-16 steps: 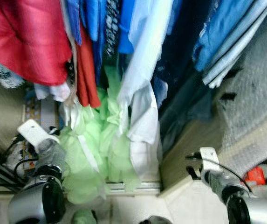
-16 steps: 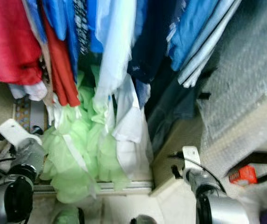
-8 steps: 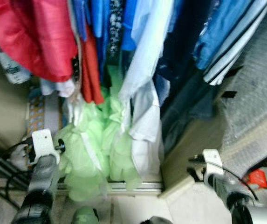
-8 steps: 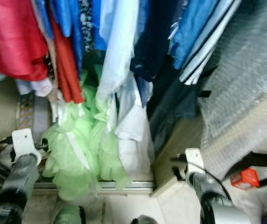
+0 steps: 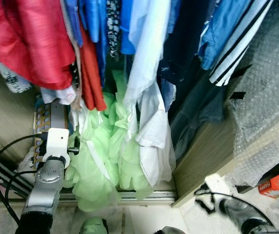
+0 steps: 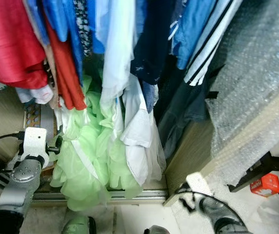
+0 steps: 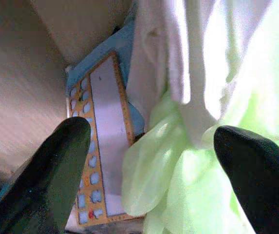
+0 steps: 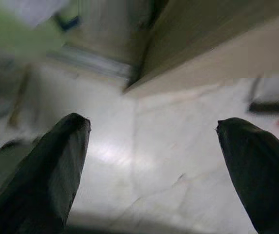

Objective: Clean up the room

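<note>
Green garment [image 5: 100, 161], pale and gauzy, hangs low in the open wardrobe and bunches in soft ruffles right down at the sliding-door track [image 5: 139, 196]. It sits beneath a packed row of hanging clothes: a red garment [image 5: 29, 41] on the robot's left, blue shirts [image 5: 98, 22] in the middle, a long white shirt [image 5: 149, 102] draped beside it and touching its folds, dark pieces off to the right.

Left gripper [image 7: 149, 161] is up at the wardrobe's lower left, and its fingers [image 7: 56, 170] are spread wide with nothing between them. Through the gap you see the green fabric's lower edge, a white cloth over it, and a patterned board [image 7: 102, 146] leaning against the wardrobe's side wall. That placement reads as lining up on the trailing green cloth, likely to gather it or tuck it clear of the track.

Right gripper [image 8: 154, 161] hangs low over the pale floor [image 8: 144, 161] by the wardrobe's corner, fingers wide apart and empty, on the move. Bubble wrap [image 5: 270, 107] covers furniture at the right, with a small orange box [image 5: 272, 185] on the floor below it.

The fabric looks thin, slippery and prone to spilling out of a loose pinch.
</note>
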